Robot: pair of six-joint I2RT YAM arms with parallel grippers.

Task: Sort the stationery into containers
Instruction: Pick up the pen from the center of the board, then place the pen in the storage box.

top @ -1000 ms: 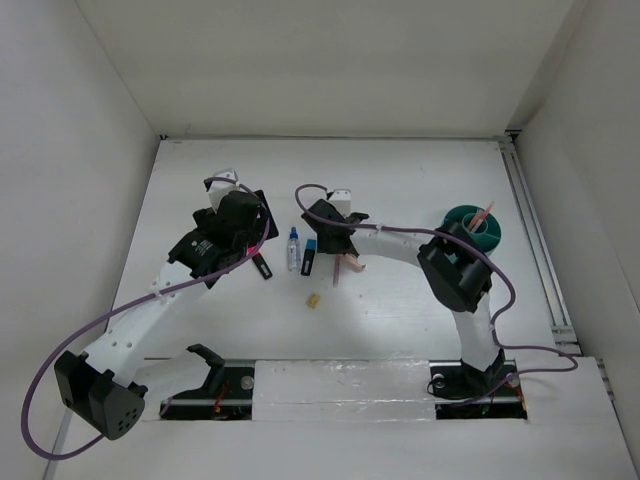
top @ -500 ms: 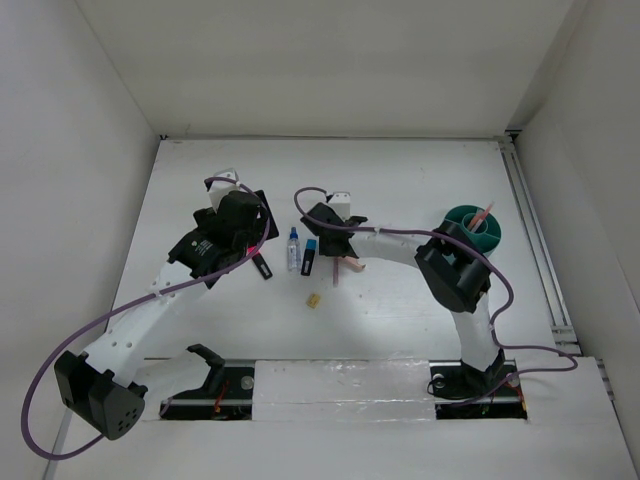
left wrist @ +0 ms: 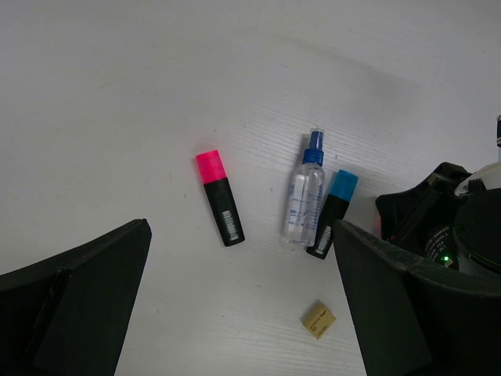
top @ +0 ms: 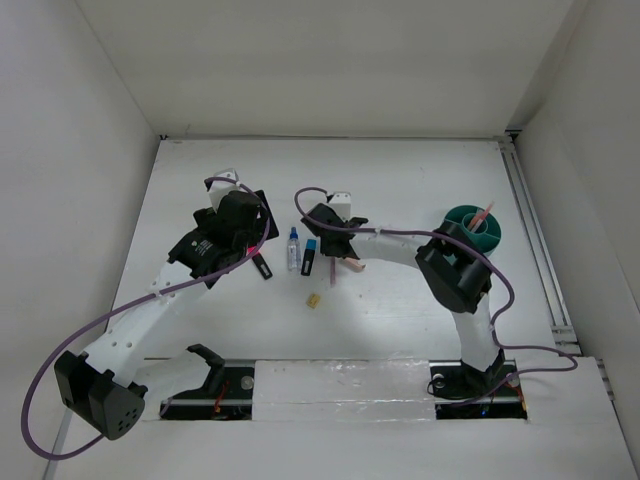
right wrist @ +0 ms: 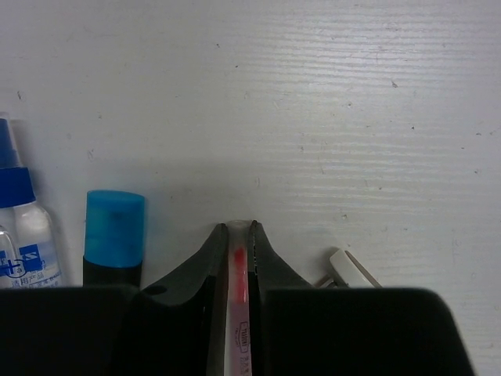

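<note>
Over the last second the right gripper [right wrist: 237, 233] has hardly moved in the top view, only settling a touch lower onto the table [top: 400, 170], and its jaws now sit pinched nearly closed on a thin salmon pencil [right wrist: 239, 286]. The grasp looks made and the lift is not started, so the next step is probably the carry to the teal cup [top: 455, 213], well off to the right, where one pencil [top: 486, 214] already stands. The gripped pencil is slim, pale pink with red print, and lies flat along the gap. The blue-capped marker [right wrist: 113, 235] is just beside it on the left, and the pink block [top: 352, 266] is close on the other side. The left gripper [left wrist: 241, 258] hovers wide open and empty over the pink-capped marker [left wrist: 219, 200], clear bottle [left wrist: 304, 192] and tan piece [left wrist: 318, 319], all still unsorted.
</note>
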